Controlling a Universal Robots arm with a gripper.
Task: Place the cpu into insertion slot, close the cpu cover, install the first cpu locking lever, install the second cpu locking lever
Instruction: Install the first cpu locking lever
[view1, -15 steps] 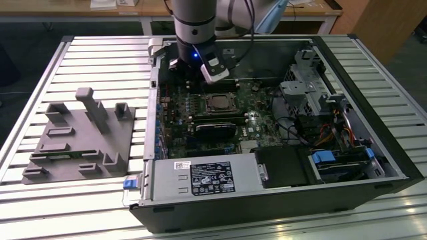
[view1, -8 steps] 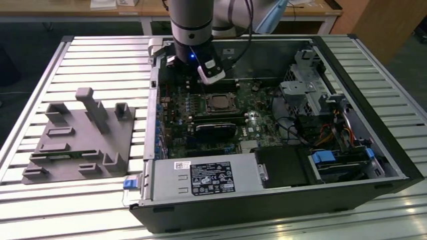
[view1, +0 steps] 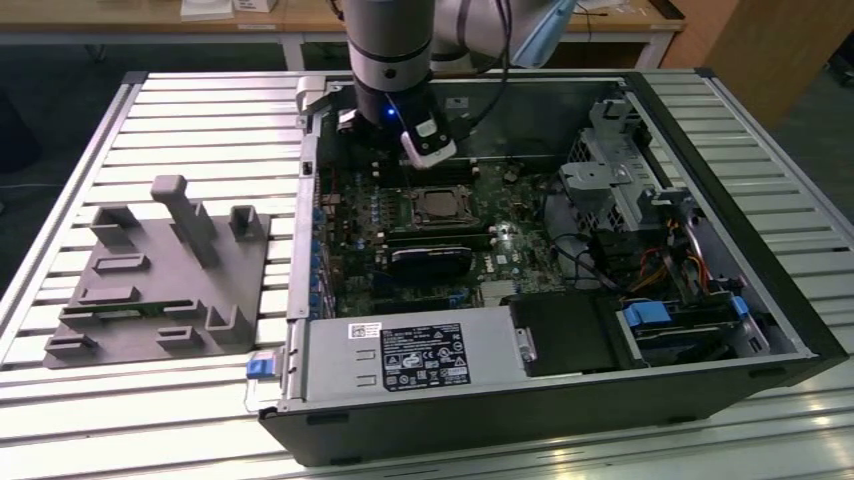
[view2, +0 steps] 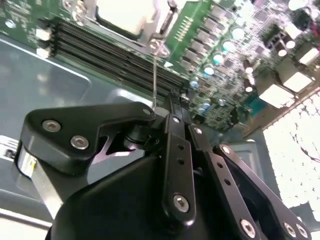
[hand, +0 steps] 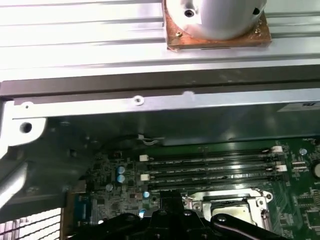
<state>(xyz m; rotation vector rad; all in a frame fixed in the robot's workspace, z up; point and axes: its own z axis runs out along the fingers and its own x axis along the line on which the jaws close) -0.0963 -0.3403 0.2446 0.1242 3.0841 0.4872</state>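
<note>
Starting at the exterior view's left, a grey moulded fixture (view1: 160, 270) is lying on the slatted table (view1: 80, 420), well apart from the insertion slot (view1: 435, 205). Next comes the open computer case (view1: 561, 410). The arm (view1: 390, 50) is reaching down into it on the far side of the insertion slot, over the long black memory slots (hand: 215, 165).

The gripper (hand: 170, 200) is hanging just beside the insertion slot, and its fingers (hand: 164, 202) are looking drawn together. A thin locking lever (view2: 155, 75) is running from the insertion slot's corner towards their tips, though I cannot tell whether they are pinching it.

The cpu (view2: 122, 15) is sitting inside the insertion slot. Its pale metal top is showing through the window of the cpu cover (hand: 225, 195), which is lying flat over it. Further to the exterior view's right of the insertion slot, a metal drive cage (view1: 601, 175) is standing against the case wall.

I am judging the cpu to be light, stiff and fragile, best taken by its bare edges. The lever is looking like slick, springy wire, best pinched close to its bent free end.
</note>
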